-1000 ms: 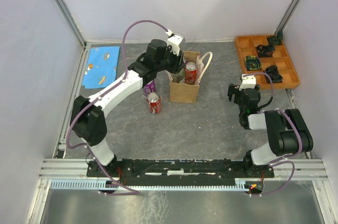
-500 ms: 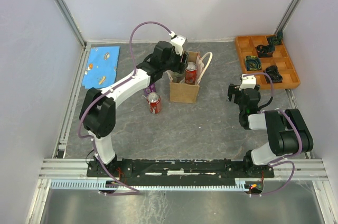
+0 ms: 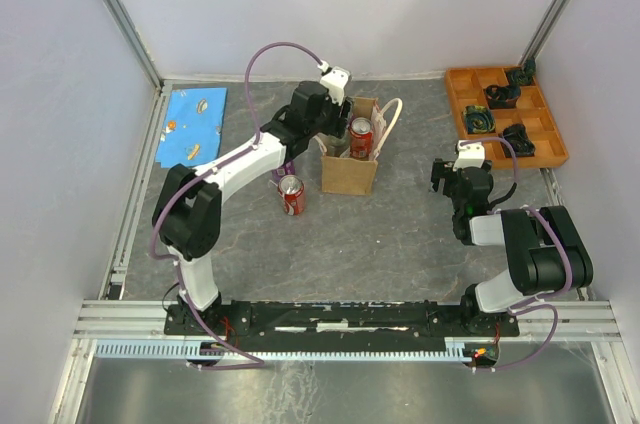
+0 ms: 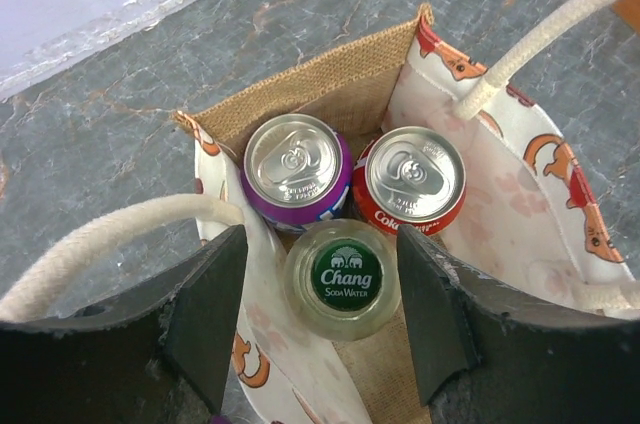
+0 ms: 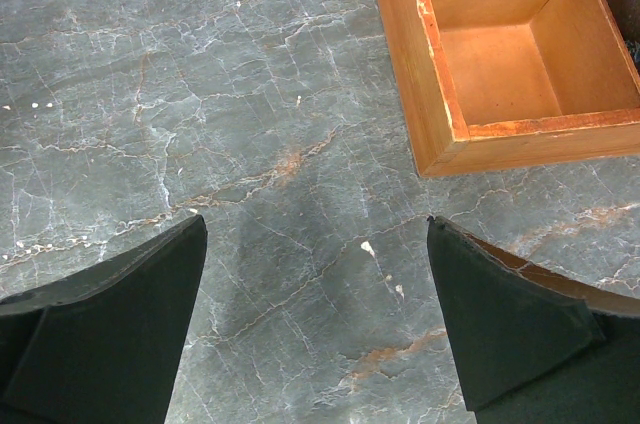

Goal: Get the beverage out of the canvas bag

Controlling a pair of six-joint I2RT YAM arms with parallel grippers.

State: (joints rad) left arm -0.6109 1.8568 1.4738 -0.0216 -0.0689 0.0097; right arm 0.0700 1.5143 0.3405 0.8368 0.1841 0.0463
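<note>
Hovering over the canvas bag (image 4: 310,94), left gripper (image 4: 320,309) spread apart astride the soda bottle (image 4: 343,277), gripping nothing yet; purple can (image 4: 297,170) and cola can (image 4: 415,176) also inside, one red can (image 3: 291,194) already out.

- Canvas bag (image 4: 320,94): near and right sides cropped by the left wrist view.
- Left handle (image 4: 110,234), right handle (image 4: 560,29): both run out of the picture.
- Bagged purple can (image 4: 297,169), red can (image 4: 415,176), bottle (image 4: 343,277): lower parts sunk out of sight.
- Table purple can (image 3: 284,168): mostly behind the left arm (image 3: 240,159).
- Orange tray (image 5: 430,94): cropped at the top and right.
- Dark tray items (image 3: 482,119): too small to identify.
</note>
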